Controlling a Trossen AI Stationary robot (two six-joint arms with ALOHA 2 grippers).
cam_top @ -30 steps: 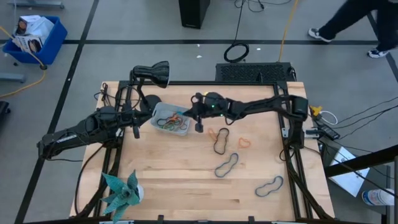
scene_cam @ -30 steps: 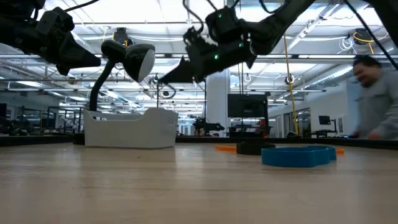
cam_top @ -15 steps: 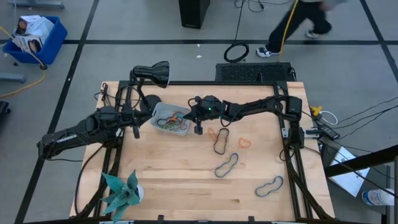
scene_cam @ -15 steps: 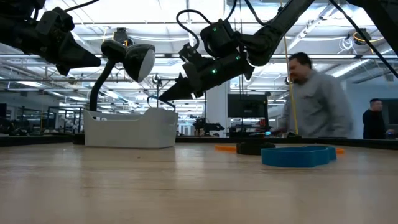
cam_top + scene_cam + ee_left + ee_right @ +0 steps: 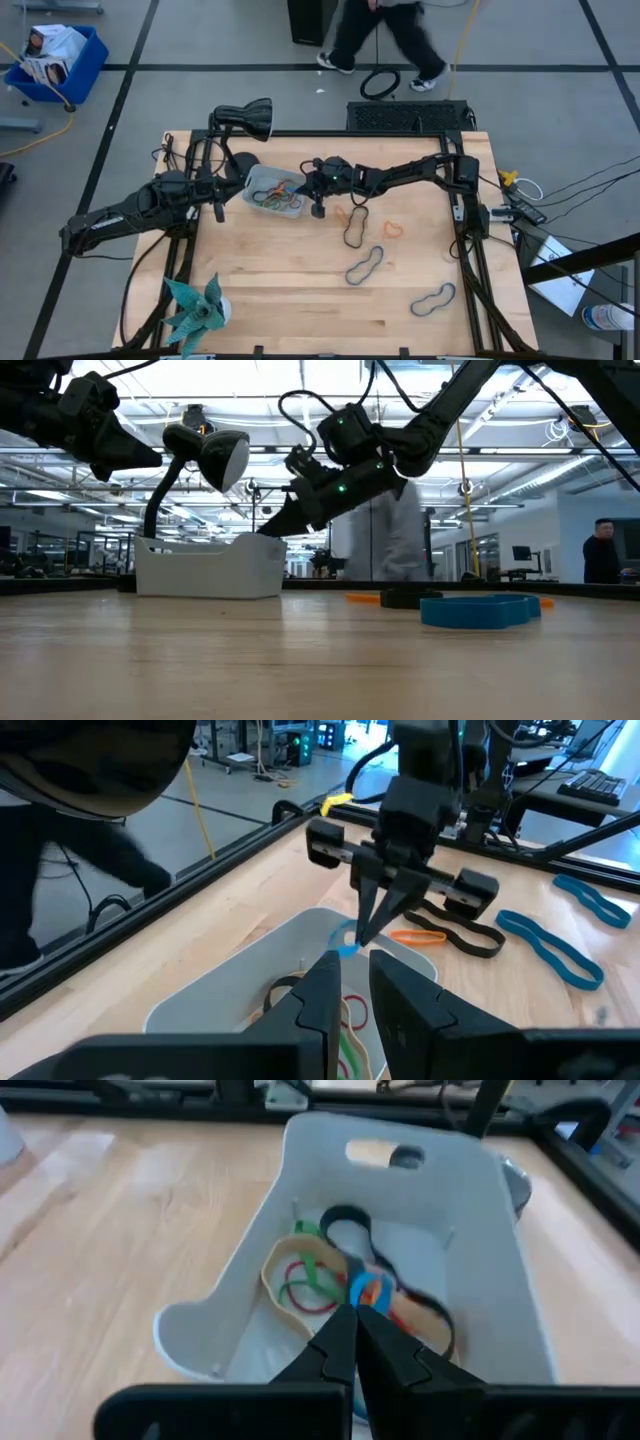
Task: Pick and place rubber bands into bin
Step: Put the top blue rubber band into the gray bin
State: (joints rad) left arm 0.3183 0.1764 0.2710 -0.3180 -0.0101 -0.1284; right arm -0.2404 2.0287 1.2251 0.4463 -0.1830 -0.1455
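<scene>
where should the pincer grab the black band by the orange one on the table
Take the black band at one of its long, straight sides, coming straight down from above. It lies flat as a narrow loop, so only a top-down pinch across one strand gets under it; avoid the end touching the orange band.

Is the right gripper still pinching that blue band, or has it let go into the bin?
Still pinching. The right gripper has its fingertips closed on the blue band, just above the bin.

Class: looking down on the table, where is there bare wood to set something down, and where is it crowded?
Bare wood: the middle strip between the teal plant and the blue bands. Crowded: around the bin, where the right gripper hangs, and the loose rubber bands beside it.
</scene>
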